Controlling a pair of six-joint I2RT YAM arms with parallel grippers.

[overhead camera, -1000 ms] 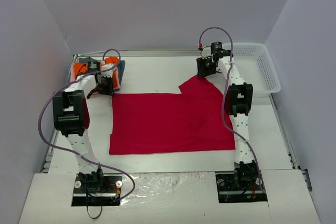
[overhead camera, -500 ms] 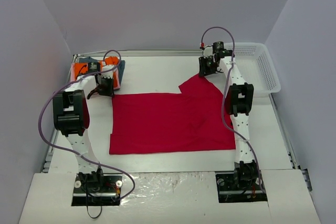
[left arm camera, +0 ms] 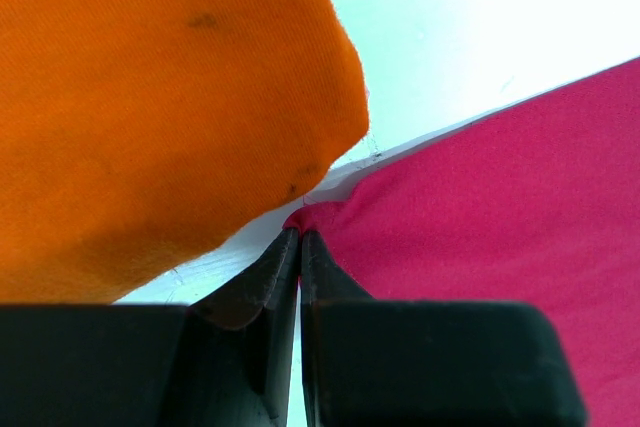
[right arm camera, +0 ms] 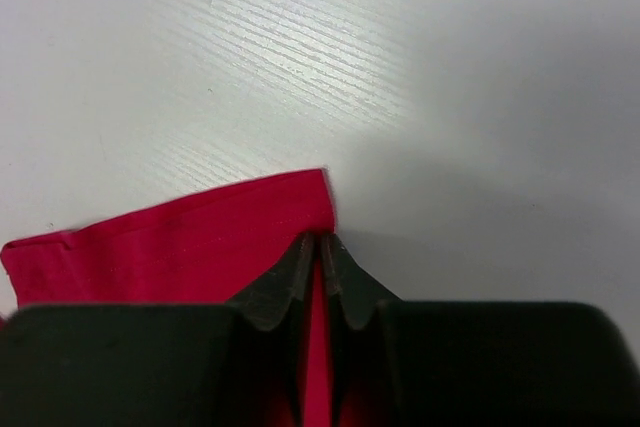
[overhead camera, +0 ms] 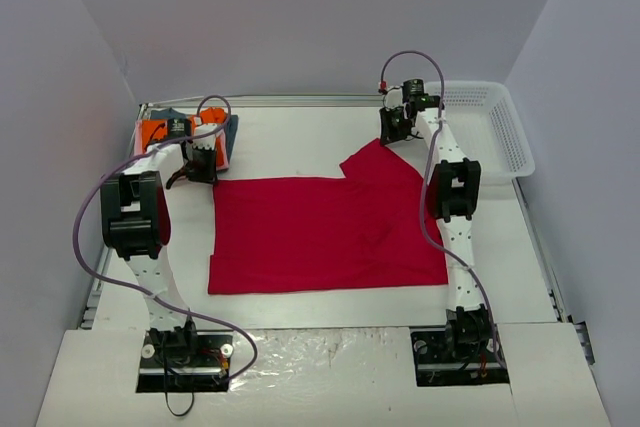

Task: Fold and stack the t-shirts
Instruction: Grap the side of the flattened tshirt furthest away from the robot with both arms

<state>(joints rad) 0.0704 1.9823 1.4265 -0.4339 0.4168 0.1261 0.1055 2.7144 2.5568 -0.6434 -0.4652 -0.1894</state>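
Across the middle of the white table (overhead camera: 300, 137), the large plain crimson-red t-shirt (overhead camera: 320, 232) of soft cloth lies spread flat. One sleeve projects toward the far right.

**Grip points**
- The left gripper (left arm camera: 299, 239) is at the far-left corner of the crimson-red t-shirt. Its jaws are pressed fully together on the corner tip, and the cloth puckers where it meets them.
- The right gripper (right arm camera: 320, 245) is at the far end of the projecting sleeve. Its jaws are closed narrow, with a fold of red cloth caught between them.

**Reason for this hold**
With both far extremities pinched, the far edge can be raised as one line. This probably prepares a fold toward the near hem. Gripping at the corners keeps the panel taut between the arms and reduces bunching.

**Edges and clearance**
- Left: the folded bright orange t-shirt (left arm camera: 150, 97) lies just beside the left gripper, separated by a thin strip of table. Movement to the left risks disturbing it.
- Right: the white plastic mesh basket (overhead camera: 500, 122) stands near the right gripper at the far-right side, apart from the cloth.
- Far side: bare table lies between the two grippers.
- Near side: a bare band of table runs along the near hem, so a fold toward the arm bases has open room.
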